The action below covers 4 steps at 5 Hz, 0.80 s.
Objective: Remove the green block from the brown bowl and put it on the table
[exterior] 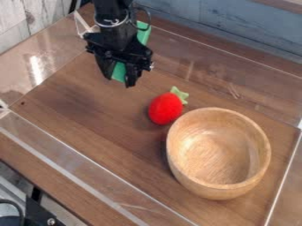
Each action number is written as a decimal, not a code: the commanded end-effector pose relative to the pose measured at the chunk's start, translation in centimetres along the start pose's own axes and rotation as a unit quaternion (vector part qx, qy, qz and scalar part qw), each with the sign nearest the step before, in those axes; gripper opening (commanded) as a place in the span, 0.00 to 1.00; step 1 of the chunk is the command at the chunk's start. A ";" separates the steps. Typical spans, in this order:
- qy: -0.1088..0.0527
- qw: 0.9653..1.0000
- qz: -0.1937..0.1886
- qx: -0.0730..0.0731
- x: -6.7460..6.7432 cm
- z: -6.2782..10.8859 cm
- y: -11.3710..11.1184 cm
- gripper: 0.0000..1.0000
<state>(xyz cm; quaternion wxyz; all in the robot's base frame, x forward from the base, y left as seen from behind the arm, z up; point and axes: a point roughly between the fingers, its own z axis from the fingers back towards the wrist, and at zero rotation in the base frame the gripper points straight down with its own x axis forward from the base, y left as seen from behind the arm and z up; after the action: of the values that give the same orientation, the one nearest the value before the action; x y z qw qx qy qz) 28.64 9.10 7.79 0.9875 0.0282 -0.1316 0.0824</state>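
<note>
Apparently holding the green block [127,71], the gripper [122,76] hovers clear of the strawberry [165,108].

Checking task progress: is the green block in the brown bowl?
No, the brown bowl is empty; the green block sits in the tool.

Black gripper [123,75] pointing steeply down, jaws clamped, wrist above

A black, boxy hand [118,71] with blocky dark fingers hangs from a slim black arm [109,12].
</note>
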 end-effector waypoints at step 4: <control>-0.052 0.998 0.003 0.023 -0.5 -0.3 0.9 0.00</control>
<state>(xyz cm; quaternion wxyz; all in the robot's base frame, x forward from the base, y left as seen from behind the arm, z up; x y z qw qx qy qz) 27.17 9.49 6.00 0.9825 0.0478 -0.1567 0.0884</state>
